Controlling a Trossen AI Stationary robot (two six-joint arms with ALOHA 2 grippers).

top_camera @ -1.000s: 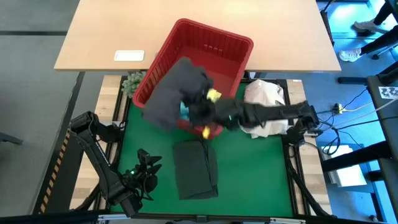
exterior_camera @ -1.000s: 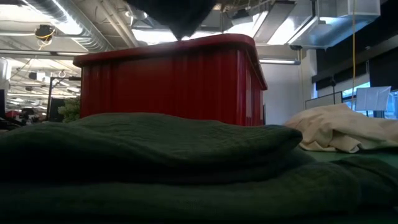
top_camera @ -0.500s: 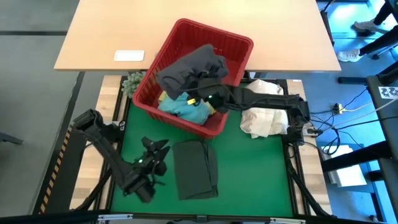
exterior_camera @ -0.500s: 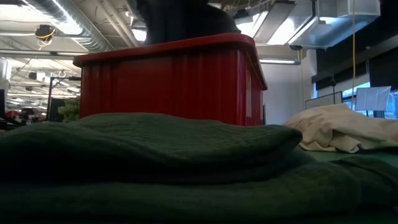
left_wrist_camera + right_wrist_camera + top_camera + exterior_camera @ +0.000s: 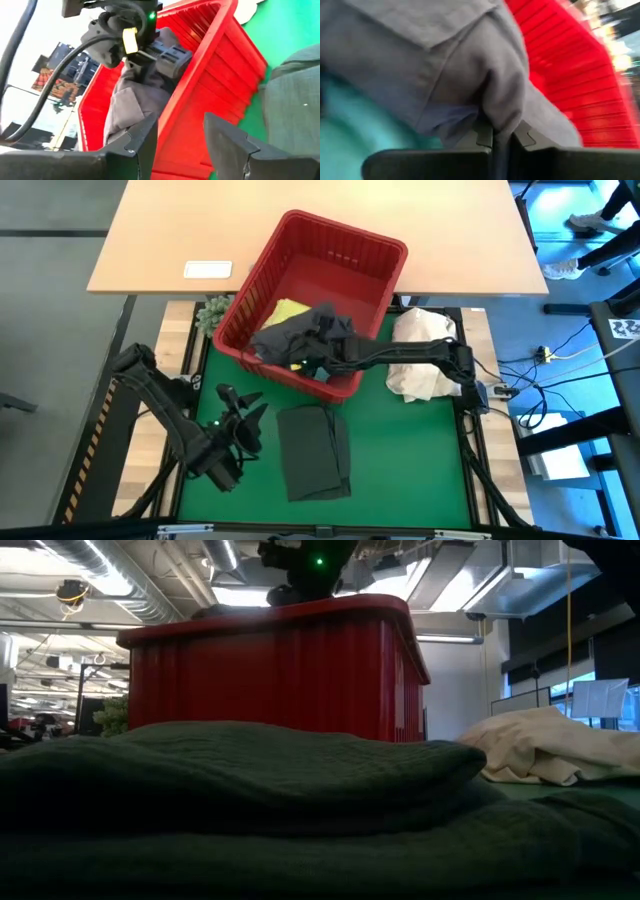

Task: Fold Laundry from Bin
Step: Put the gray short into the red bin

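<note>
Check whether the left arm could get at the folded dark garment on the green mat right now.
Probably yes: the left claw is open, holds nothing and sits just beside the folded dark garment, with nothing between them.

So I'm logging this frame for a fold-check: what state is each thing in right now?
Right gripper: jaws shut on the grey cloth garment, inside the bin.
Left gripper: jaws open, empty, over the green mat.
Grey cloth garment: bunched, pinched.
Red slotted plastic bin: upright, holding laundry.
Bright yellow garment: crumpled in the bin.
Dark green-black garment: folded flat on the mat.
Cream-white cloth bundle: crumpled beside the bin.
</note>
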